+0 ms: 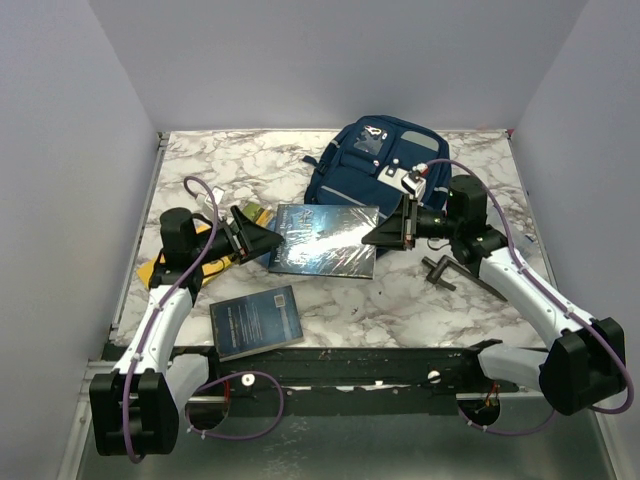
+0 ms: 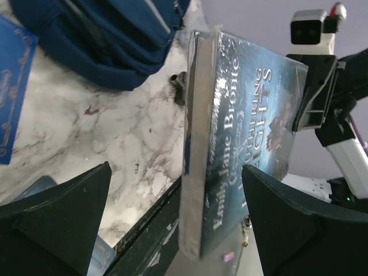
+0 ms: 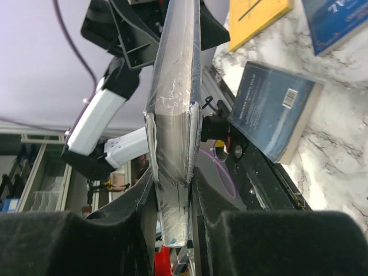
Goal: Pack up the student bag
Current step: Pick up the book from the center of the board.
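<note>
My right gripper (image 1: 385, 233) is clamped on one edge of a book (image 1: 325, 240). The backpack (image 1: 365, 165) lies just behind it, at the far middle of the table (image 1: 400, 300). My left gripper (image 1: 268, 240) sits at the book's other edge, jaws spread wide, gripping nothing.

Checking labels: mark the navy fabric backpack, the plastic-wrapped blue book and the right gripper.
navy fabric backpack (image 1: 350, 180): top view, front panel.
plastic-wrapped blue book (image 1: 322, 240): top view, cover.
right gripper (image 1: 372, 238): top view, between fingertips.

place: robot lab | cues: plain booth walls (image 1: 330, 60); storage shelves (image 3: 34, 187) behind
</note>
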Robot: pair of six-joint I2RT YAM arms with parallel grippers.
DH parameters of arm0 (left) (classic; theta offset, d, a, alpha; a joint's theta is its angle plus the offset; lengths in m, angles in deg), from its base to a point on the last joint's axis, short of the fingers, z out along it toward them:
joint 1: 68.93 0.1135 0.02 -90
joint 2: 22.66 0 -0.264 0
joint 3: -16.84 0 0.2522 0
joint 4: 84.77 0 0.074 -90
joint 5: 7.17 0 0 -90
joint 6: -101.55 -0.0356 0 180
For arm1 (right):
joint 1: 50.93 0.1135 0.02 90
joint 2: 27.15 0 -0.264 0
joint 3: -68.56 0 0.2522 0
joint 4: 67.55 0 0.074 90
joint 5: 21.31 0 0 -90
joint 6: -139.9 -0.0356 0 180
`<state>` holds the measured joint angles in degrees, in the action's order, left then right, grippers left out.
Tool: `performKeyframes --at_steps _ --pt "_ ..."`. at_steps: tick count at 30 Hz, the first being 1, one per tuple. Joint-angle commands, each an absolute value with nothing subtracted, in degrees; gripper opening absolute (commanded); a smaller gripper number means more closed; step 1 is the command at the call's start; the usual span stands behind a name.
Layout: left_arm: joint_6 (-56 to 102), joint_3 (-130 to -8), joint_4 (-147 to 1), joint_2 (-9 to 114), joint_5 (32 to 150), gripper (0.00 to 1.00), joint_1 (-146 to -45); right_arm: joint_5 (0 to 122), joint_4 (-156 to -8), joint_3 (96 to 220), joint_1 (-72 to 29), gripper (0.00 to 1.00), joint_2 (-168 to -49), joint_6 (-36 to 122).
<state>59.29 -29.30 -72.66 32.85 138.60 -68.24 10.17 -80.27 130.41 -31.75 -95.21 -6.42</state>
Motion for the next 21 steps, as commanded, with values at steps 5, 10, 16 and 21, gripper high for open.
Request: performKeyframes --at_steps 5,10,16,21 --pt "82.6 -21.9 -110.9 34.5 152.8 0.82 -71.7 -0.7 -66.2 132.3 -31.6 0.01 -93.5 -12.7" --pt "88.2 -21.1 -118.1 32.6 154.7 0.61 -74.7 -2.4 -65.9 132.8 -31.6 0.01 -94.6 -10.7" --pt "96.1 -18.8 -128.0 30.8 156.4 0.41 -77.4 -3.0 -68.6 132.7 -31.6 0.01 -96.5 -6.4" --pt "101.2 -18.2 -133.7 29.9 155.7 0.27 -77.4 -3.8 -67.3 131.1 -31.6 0.01 -97.6 -5.5"
